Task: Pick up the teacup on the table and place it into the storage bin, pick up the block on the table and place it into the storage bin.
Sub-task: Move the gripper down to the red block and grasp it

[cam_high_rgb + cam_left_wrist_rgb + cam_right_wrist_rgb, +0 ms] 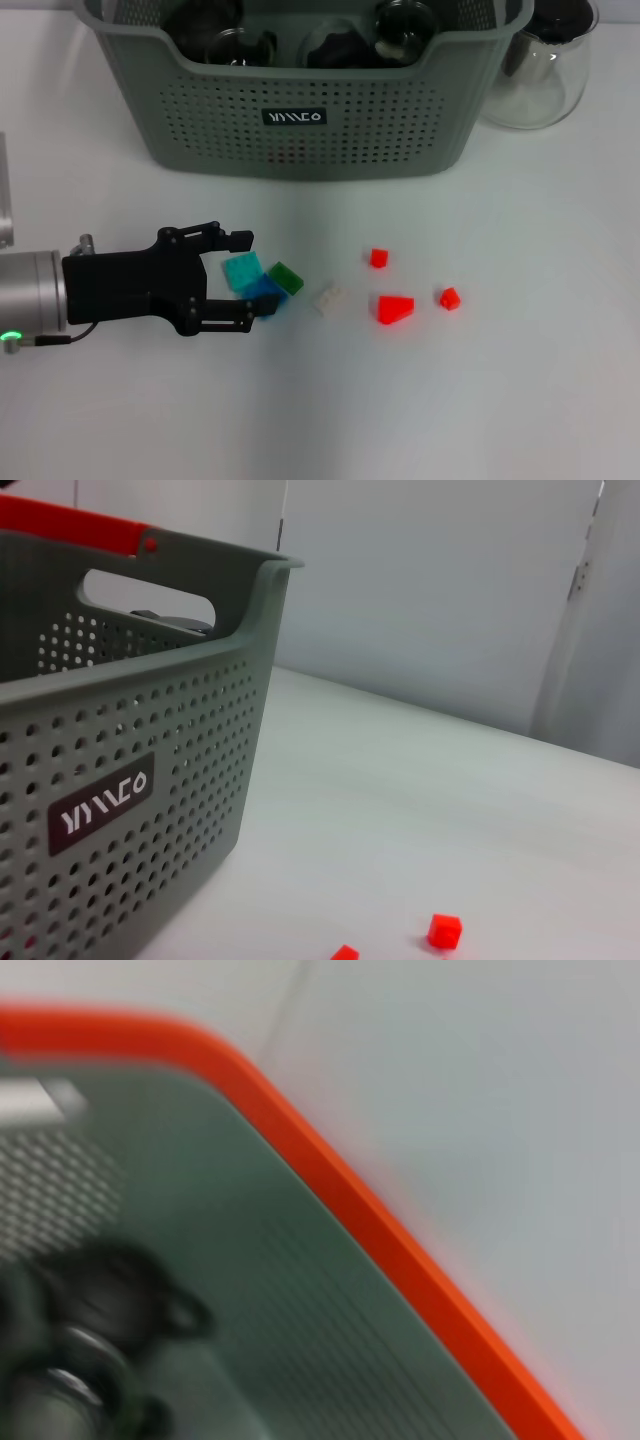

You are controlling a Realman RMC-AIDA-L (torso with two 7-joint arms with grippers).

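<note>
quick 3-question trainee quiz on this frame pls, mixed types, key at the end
1. True or false: the left gripper is at the cluster of teal block, blue block and green block.
2. How many red blocks lie on the table in the head view? A) one B) two C) three
3. Fill in: the storage bin stands at the ___ edge of the table, beside a glass teapot.

Key:
1. True. Its open fingers reach the teal and blue blocks.
2. C. Small red block, red wedge and small red block.
3. Far. It already holds dark glassware.
</note>
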